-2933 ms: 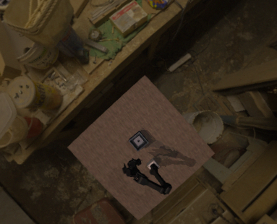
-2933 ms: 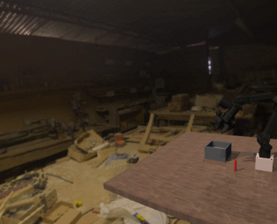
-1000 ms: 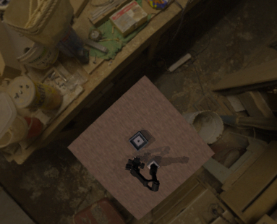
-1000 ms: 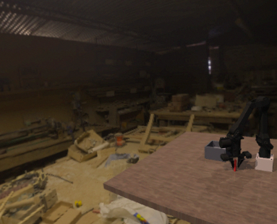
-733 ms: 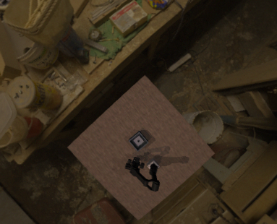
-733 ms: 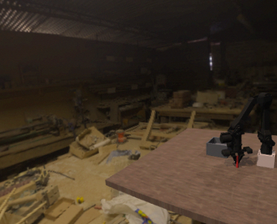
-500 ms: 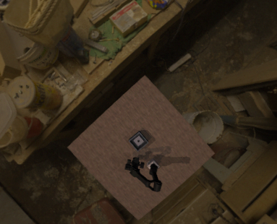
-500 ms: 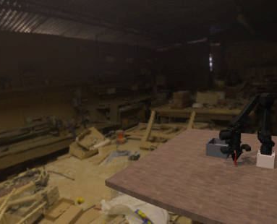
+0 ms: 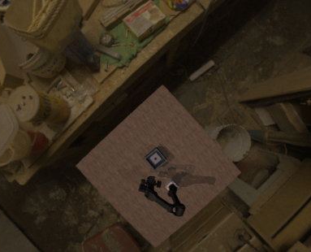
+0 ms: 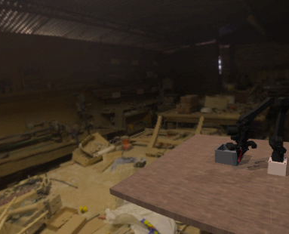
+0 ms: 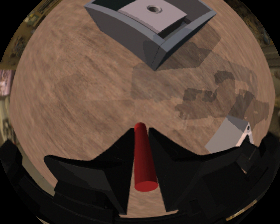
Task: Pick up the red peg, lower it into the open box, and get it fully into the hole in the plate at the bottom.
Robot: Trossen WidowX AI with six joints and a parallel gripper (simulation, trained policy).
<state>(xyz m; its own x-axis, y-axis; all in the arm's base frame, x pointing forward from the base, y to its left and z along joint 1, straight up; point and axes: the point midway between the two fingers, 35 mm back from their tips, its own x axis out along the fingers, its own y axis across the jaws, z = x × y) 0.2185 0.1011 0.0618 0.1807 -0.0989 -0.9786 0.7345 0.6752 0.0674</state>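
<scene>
Peg (image 10: 240,155) (image 11: 144,165): outside the box (image 10: 225,155) (image 11: 126,36) (image 9: 161,165), looks stiff, light, perhaps slippery
Gripper (image 10: 242,149) (image 11: 141,132): pinches the peg between its two fingers
Best hold: upper part, sides square (a tilt would spoil the entry)
Plate hole (image 9: 155,158) (image 11: 154,8): needs the lower end free

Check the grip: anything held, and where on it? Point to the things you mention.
Red peg (image 10: 240,155) (image 11: 144,162), pinched between the fingertips of the gripper (image 10: 242,149) (image 11: 141,132); exact height of the hold along its length unclear.
</scene>
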